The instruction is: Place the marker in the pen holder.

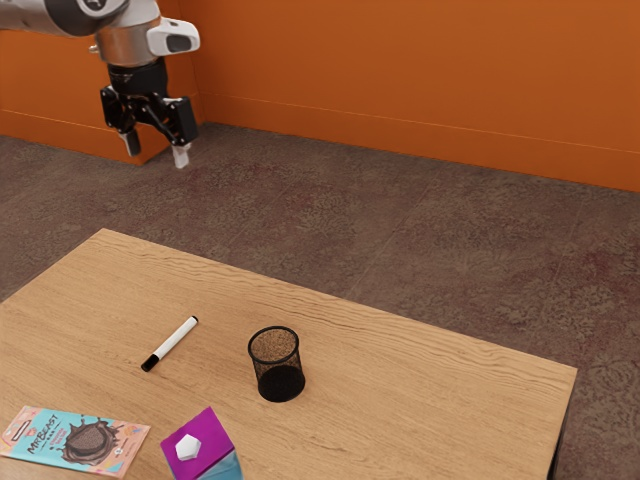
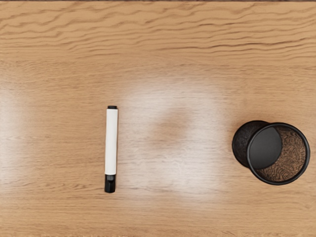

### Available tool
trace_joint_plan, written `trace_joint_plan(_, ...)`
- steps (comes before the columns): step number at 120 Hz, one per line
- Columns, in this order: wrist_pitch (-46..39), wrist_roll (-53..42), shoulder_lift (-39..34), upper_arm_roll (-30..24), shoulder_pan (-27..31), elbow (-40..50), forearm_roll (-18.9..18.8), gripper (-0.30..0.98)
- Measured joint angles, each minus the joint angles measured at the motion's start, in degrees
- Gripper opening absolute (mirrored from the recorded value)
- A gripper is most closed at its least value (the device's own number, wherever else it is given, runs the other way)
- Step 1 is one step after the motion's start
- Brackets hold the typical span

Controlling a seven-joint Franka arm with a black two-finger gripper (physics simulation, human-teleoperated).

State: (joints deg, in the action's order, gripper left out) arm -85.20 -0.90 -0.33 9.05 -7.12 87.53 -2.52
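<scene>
Plainly, your gripper is wide, its two fingers standing well apart with only air between them, high over the table. Down below the hand, you have the marker lying flat on the wood, clear of your fingertips, its white barrel ending in a longer black cap on one side and a short black tip on the other. Also below the hand, off the marker's long side and apart from it, the black mesh pen holder stands upright with its mouth up toward you; in the exterior view it is to the right of the marker. Lower than your hand too, near the exterior view's bottom edge, are a chocolate packet lying flat and a purple-topped box.
</scene>
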Motion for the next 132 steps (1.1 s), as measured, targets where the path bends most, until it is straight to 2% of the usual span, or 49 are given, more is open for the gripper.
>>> trace_joint_plan(55,1.7,0.8,-1.4,-0.2,4.1,0.4,-0.4,0.69)
trace_joint_plan(63,2.1,0.5,-2.0,-0.1,4.0,2.8,-2.3,0.69)
trace_joint_plan(67,1.4,0.3,-3.4,0.2,3.4,7.3,-4.0,0.69)
trace_joint_plan(74,-3.0,0.0,-8.7,3.4,0.4,22.6,-6.3,0.68)
trace_joint_plan(79,-7.8,-0.2,-10.5,6.5,0.3,33.3,-7.2,0.68)
trace_joint_plan(84,-13.7,-0.5,-10.5,9.6,0.6,42.0,-7.6,0.69)
trace_joint_plan(90,-20.5,-1.2,-7.9,12.5,0.8,47.4,-6.6,0.69)
trace_joint_plan(99,-29.1,-2.5,-2.6,14.2,1.3,49.8,-3.7,0.69)
trace_joint_plan(108,-35.1,-3.6,0.4,14.4,1.8,48.1,-1.7,0.69)
trace_joint_plan(119,-39.9,-4.7,4.7,14.1,2.1,43.2,-0.4,0.69)
trace_joint_plan(132,-43.3,-5.9,8.5,13.4,-1.8,40.4,0.3,0.68)
